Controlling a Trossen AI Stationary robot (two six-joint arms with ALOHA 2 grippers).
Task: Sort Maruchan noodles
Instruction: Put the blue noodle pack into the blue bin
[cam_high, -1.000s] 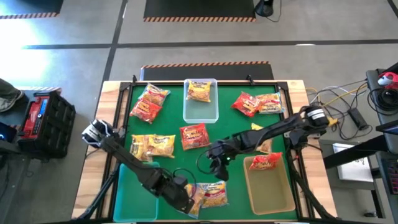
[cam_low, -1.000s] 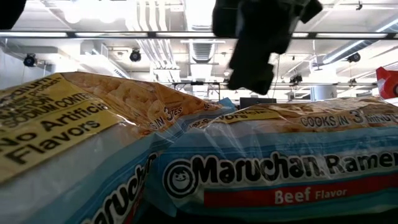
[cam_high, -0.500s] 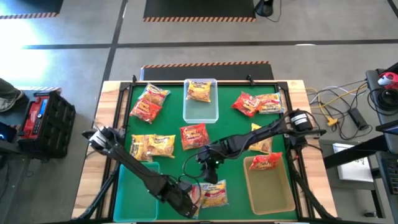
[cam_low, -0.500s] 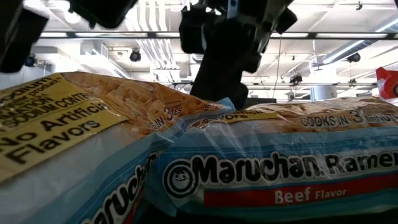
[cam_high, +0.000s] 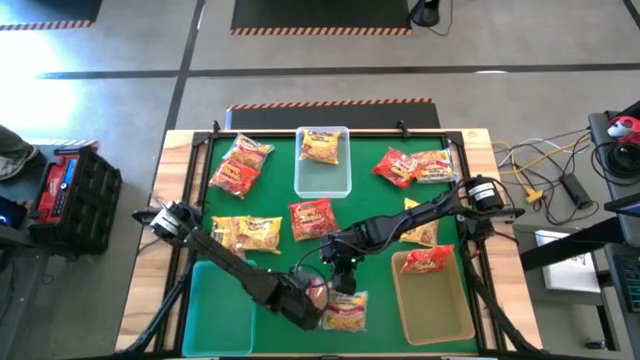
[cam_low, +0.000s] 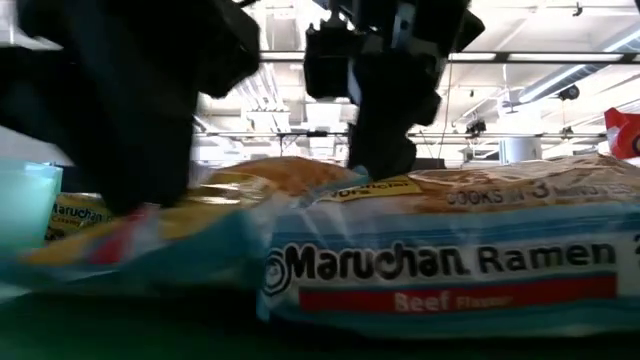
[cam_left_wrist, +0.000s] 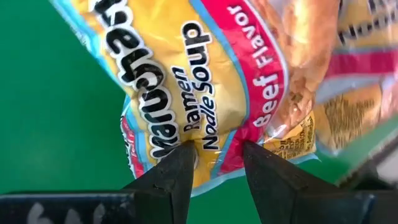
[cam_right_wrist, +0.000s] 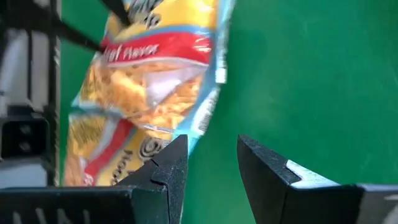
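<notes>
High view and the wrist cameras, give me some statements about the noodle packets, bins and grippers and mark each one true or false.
1. The left gripper is pinching a yellow and pale-blue beef packet. True.
2. The right gripper holds a red packet. False: nothing is between its open fingers; it hangs over bare green mat beside a packet.
3. The clear bin at the far middle of the table holds one packet. True.
4. The tan bin near the right arm has no packet in it. False: one red packet lies at its far end.
5. The teal bin holds three packets. False: no packet shows in it.
</notes>
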